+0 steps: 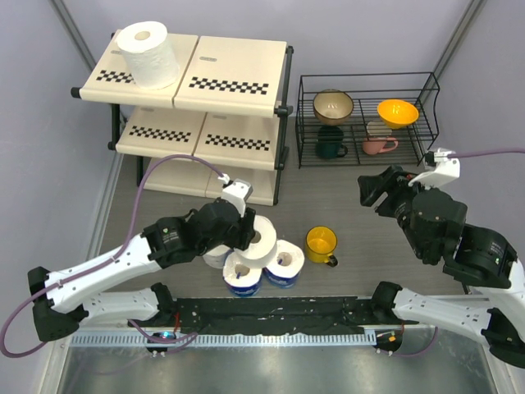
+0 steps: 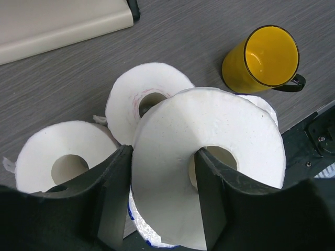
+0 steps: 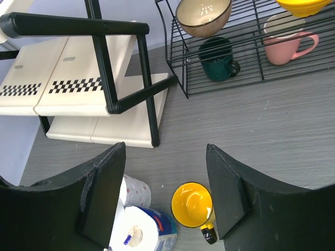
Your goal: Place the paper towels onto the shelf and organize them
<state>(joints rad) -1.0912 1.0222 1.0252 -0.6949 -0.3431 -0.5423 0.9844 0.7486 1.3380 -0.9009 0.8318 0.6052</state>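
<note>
My left gripper (image 1: 246, 227) is closing on a bare white paper towel roll (image 1: 261, 238), one finger in its core and one outside, as it rests on top of the cluster. In the left wrist view that roll (image 2: 209, 125) fills the gap in the gripper (image 2: 162, 154). Below it stand two blue-wrapped rolls (image 1: 243, 277) (image 1: 285, 263) and two bare rolls (image 1: 216, 257). Another bare roll (image 1: 148, 53) stands on the top board of the shelf (image 1: 234, 74). My right gripper (image 1: 373, 190) is open and empty, high above the table; it also shows in the right wrist view (image 3: 166, 193).
A yellow mug (image 1: 321, 245) stands just right of the roll cluster. A black wire rack (image 1: 365, 119) with bowls and mugs stands at the back right, next to the shelf. The shelf's lowest board (image 2: 57, 23) lies just beyond the rolls.
</note>
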